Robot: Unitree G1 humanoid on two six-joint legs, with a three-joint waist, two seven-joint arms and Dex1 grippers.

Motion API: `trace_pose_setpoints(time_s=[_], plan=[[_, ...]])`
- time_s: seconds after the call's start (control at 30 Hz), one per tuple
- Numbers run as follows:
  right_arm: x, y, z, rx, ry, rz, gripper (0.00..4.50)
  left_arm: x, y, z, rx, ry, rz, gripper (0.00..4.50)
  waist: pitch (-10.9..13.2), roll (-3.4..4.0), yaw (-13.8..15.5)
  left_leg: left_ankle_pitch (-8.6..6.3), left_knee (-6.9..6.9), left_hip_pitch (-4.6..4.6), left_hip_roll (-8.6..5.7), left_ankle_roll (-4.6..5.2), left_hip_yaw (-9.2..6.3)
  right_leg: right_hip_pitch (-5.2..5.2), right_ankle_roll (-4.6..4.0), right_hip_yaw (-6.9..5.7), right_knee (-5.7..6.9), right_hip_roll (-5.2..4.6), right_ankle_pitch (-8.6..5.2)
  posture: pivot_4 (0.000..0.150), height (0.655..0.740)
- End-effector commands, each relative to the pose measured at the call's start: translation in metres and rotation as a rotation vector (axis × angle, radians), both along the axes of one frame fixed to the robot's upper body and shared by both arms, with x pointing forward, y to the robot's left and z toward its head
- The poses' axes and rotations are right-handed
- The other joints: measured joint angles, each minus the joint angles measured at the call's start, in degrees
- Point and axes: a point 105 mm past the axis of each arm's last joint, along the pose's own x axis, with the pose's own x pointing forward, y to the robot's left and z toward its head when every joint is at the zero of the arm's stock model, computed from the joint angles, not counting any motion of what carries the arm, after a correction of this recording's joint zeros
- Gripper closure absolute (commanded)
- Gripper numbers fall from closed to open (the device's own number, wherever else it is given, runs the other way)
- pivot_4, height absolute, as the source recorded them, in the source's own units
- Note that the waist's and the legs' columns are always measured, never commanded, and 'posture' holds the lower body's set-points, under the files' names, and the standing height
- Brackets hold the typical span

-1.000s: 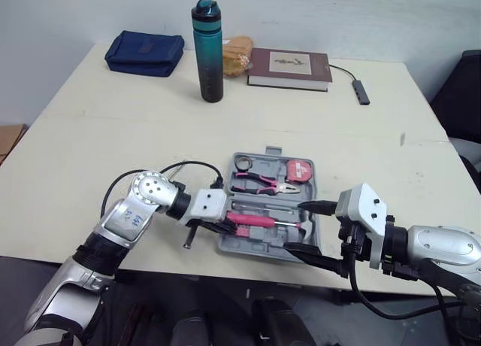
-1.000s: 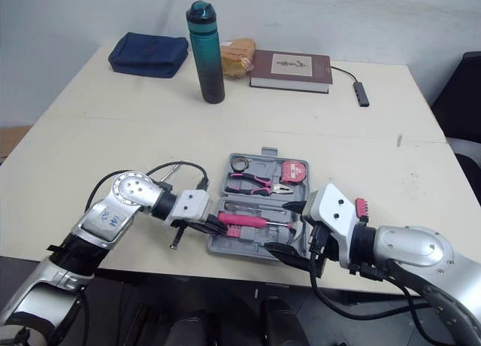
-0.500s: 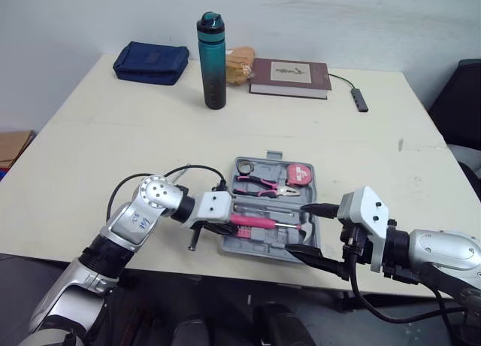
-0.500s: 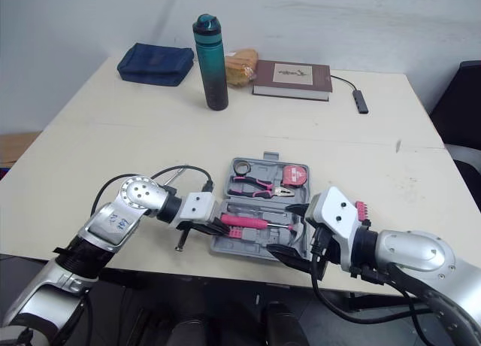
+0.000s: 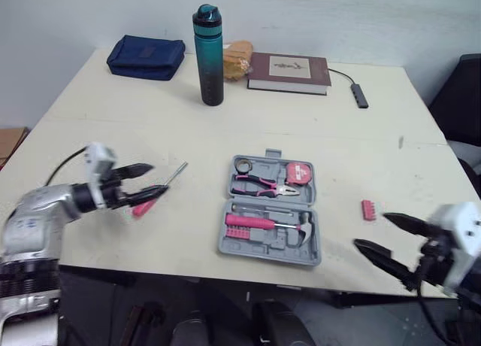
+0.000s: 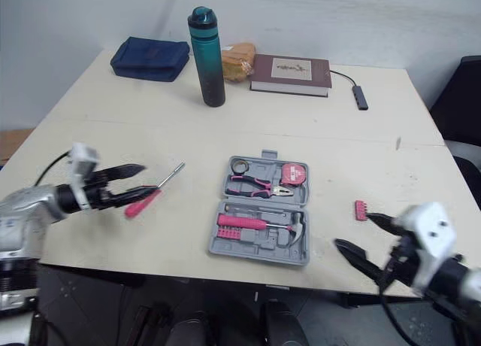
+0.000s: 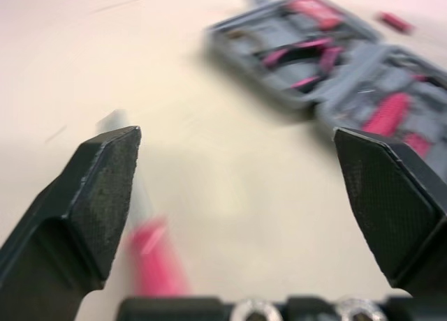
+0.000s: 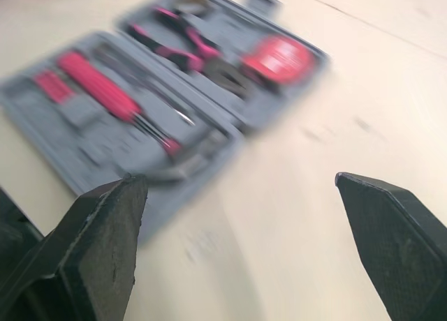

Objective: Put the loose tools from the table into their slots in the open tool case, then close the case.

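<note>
The grey tool case [image 5: 226, 244] lies open on the table, with pliers, a tape measure, a thin grey driver and a hammer in its slots. A loose pink-handled screwdriver [image 5: 145, 206] lies on the table left of the case. My left gripper [image 5: 156, 179] stands open just above it, fingertips over the handle; the left wrist view has the handle [image 7: 157, 262] near one finger [image 7: 98, 195]. A small pink bit holder [image 5: 367, 209] lies right of the case. My right gripper [image 5: 372, 231] is open just in front of it, empty, looking toward the case [image 8: 42, 105].
At the back of the table stand a teal bottle [image 5: 208, 54], a blue pouch [image 5: 145, 56], a bread bag [image 5: 236, 57], a dark red book [image 5: 288, 72] and a grey USB hub [image 5: 361, 94]. A black chair [image 5: 460, 90] is at the right.
Both arms have drawn back from the case, the left one far out to the left, the right one to the right. The left gripper has gone from shut to open.
</note>
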Motion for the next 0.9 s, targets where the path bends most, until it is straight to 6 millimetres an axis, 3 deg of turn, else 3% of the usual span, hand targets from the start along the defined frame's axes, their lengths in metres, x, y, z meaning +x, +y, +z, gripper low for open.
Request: trace_pose_setpoints(time_s=[0.03,0.23,0.4,0.53,0.7,0.83,0.9], plan=[[-0.016,-0.034,0.006,-0.046,-0.034,-0.131,0.0,-0.009,0.055,0.01,0.038,-0.023,0.174,0.07,0.01,-0.08,0.01,-0.05,0.0,0.01,0.0,0.04,0.0,0.01,0.0,-0.01,0.0,-0.01,0.0,0.15,0.7377],[-0.035,-0.065,-0.005,-0.06,-0.013,-0.283,0.0,-0.002,0.12,0.007,0.184,-0.007,0.472,0.07,0.0,-0.22,0.19,-0.08,-0.57,0.19,-0.05,0.23,0.07,0.0,-0.24,-0.11,-0.26,-0.16,0.05,0.15,0.7377],[-0.04,-0.074,-0.009,-0.081,-0.001,-0.318,0.0,0.005,0.102,0.013,0.187,-0.04,0.369,0.07,0.0,-0.2,0.21,-0.13,-0.78,0.12,-0.03,0.09,0.07,-0.14,-0.41,-0.2,-0.28,-0.16,-0.01,0.15,0.7377],[-0.031,-0.059,-0.008,-0.046,-0.039,-0.3,0.0,0.013,0.06,0.015,0.149,-0.051,0.22,0.07,0.02,-0.18,0.2,-0.14,-0.83,0.08,0.02,-0.11,0.07,-0.18,-0.5,-0.25,-0.28,-0.09,-0.09,0.15,0.7377],[-0.005,-0.028,-0.01,0.011,-0.104,-0.312,0.0,0.012,-0.029,0.031,0.083,-0.077,-0.083,0.07,0.02,-0.17,-0.04,-0.02,-0.73,0.07,0.03,-0.31,0.07,-0.17,-0.43,-0.2,-0.22,-0.05,-0.07,0.15,0.7377],[0.017,-0.015,-0.016,0.059,-0.158,-0.43,0.0,-0.019,-0.108,0.043,0.056,-0.071,-0.453,0.07,0.06,-0.11,-0.2,0.09,-0.69,0.08,0.03,-0.45,0.05,-0.18,-0.43,-0.16,-0.13,0.02,-0.07,0.15,0.7377],[0.028,-0.01,-0.017,0.101,-0.173,-0.484,0.0,-0.027,-0.132,0.056,0.021,-0.097,-0.56,0.07,0.08,-0.06,-0.16,0.13,-0.67,0.08,-0.02,-0.44,0.08,-0.18,-0.4,-0.1,-0.11,0.02,-0.05,0.15,0.7377]])
